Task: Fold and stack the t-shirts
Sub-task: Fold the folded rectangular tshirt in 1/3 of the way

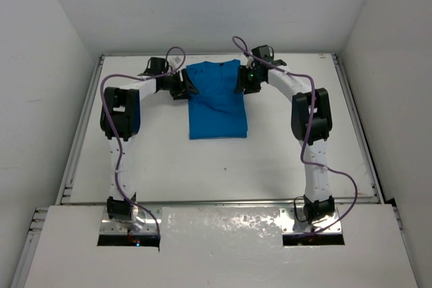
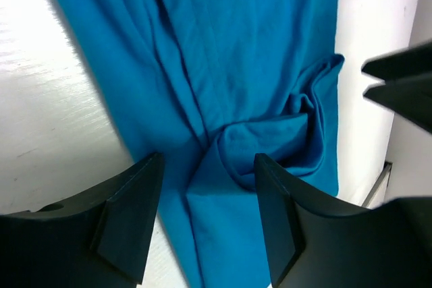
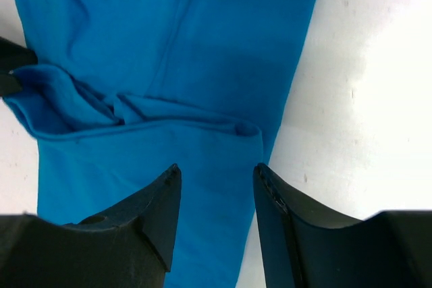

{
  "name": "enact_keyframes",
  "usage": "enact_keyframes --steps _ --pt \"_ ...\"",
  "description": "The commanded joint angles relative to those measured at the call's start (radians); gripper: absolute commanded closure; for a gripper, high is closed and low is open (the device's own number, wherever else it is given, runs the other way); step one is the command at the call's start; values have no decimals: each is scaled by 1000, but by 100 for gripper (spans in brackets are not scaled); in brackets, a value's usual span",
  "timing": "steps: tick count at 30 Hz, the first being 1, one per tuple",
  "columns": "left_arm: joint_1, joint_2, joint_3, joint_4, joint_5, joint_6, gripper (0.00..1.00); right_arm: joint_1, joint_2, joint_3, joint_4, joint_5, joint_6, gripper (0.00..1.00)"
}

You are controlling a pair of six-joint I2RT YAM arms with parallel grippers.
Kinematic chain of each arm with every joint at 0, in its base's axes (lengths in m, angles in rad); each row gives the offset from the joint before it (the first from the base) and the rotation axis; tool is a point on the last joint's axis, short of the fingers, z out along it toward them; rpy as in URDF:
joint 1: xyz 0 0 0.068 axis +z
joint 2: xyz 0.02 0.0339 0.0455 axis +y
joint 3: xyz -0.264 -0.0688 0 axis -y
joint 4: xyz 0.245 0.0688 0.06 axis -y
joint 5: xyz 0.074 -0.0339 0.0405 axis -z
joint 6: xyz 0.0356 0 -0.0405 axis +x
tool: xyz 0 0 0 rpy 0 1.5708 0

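Observation:
The bright blue t-shirt (image 1: 216,102) lies on the white table at the far middle, its sides folded in to a narrow strip with a rumpled far end. My left gripper (image 1: 187,87) is at its far left edge and my right gripper (image 1: 240,84) at its far right edge. In the left wrist view the left gripper (image 2: 209,166) is open, its jaws apart just over bunched blue cloth (image 2: 270,139). In the right wrist view the right gripper (image 3: 217,173) is open over the cloth's (image 3: 169,65) right edge. Neither holds anything.
The white table (image 1: 135,160) has raised rails at the left, right and far sides. White walls stand close behind and beside it. The arm bases sit on a white board at the near edge (image 1: 216,234). Purple cables run along both arms.

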Motion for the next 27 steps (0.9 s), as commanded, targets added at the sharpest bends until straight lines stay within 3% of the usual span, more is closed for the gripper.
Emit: enact_keyframes --steps 1,6,8,11,12,15,18,24,27 --pt "-5 -58 -15 74 40 64 45 -6 34 69 37 -13 -40 54" --pt "-5 -60 -10 66 37 101 42 -8 68 83 57 -7 -33 55" --pt "-1 -78 -16 58 19 112 43 -8 79 83 60 -7 -23 60" --pt "18 -109 -35 92 -24 87 57 -6 71 71 77 -8 -11 71" --pt "22 -112 -33 104 -29 75 76 -8 65 53 92 -5 -10 74" --pt "41 -110 -9 127 -49 27 90 -9 65 57 94 18 -14 72" --pt "47 -93 32 143 -47 0 95 -9 94 92 81 21 -5 72" --pt "47 -55 79 167 11 -68 92 -9 122 124 97 13 16 83" --pt "47 -72 54 193 87 -45 61 -9 119 123 92 10 7 79"
